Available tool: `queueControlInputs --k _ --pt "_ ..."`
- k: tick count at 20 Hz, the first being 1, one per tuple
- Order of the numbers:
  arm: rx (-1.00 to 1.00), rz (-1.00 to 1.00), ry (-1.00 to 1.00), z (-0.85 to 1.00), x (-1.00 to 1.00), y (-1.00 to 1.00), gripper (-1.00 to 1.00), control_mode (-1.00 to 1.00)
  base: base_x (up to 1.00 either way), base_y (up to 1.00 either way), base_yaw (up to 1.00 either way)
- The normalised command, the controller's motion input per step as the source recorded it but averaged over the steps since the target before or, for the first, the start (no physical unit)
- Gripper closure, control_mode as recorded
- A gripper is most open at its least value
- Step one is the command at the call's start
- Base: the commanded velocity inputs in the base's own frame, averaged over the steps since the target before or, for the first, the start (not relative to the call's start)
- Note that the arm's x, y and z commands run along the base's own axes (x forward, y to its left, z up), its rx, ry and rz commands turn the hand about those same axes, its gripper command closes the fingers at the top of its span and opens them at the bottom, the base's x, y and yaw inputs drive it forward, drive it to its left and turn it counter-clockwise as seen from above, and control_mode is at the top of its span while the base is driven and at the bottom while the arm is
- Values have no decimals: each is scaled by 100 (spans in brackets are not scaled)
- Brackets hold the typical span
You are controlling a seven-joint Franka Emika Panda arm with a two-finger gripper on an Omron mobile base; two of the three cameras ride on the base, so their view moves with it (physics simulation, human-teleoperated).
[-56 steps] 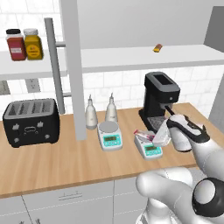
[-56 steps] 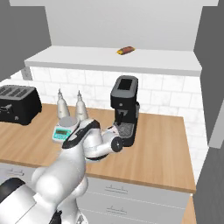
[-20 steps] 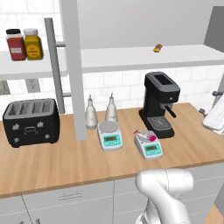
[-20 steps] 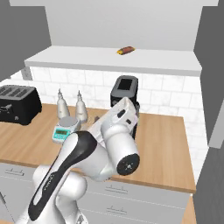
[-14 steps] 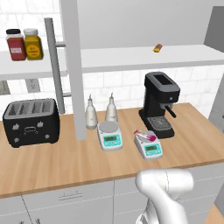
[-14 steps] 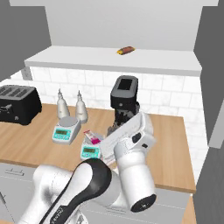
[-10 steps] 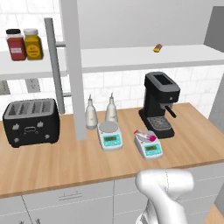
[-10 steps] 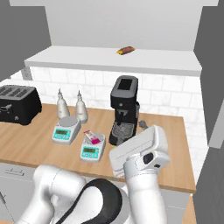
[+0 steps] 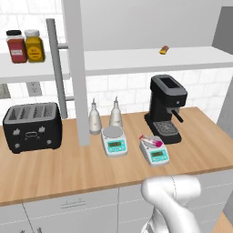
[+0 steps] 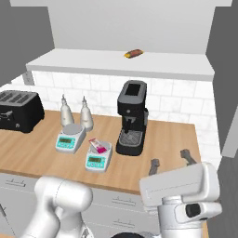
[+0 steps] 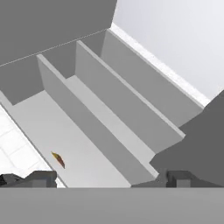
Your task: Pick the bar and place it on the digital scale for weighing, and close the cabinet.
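Pink bar [image 9: 150,140] lies on scale [image 9: 154,151] pan, left of black coffee maker [image 9: 166,108]. Right base view: gripper [image 10: 169,162] jaws wide, empty. Hand view: matte grey cabinet [image 11: 109,109] shelves, orange item [image 11: 58,159].

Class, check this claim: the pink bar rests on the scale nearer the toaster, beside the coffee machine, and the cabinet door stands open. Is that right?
Wrong scale. In the left base view, the bar lies on the digital scale nearer the coffee machine, away from the toaster. The cabinet door does stand open.

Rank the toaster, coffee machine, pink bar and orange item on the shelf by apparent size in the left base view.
1. Coffee machine and toaster: look alike in size, unranked.
2. Pink bar, lying on a scale.
3. Orange item, farther back, so unsure.
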Motion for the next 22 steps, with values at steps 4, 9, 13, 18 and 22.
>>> queueControlInputs --k 4,9,13,18,22 --pt "0 0 0 6 -52 -82 -100 -100 0 0 0" --pt "0 0 0 3 -17 -88 -100 -100 0 0 0" --pt "0 1 0 4 0 -74 -100 -100 0 0 0" --pt "0 5 -2 6 23 -42 -100 -100 0 0 0" --pt "0 10 0 0 48 -49 -100 -100 0 0 0"
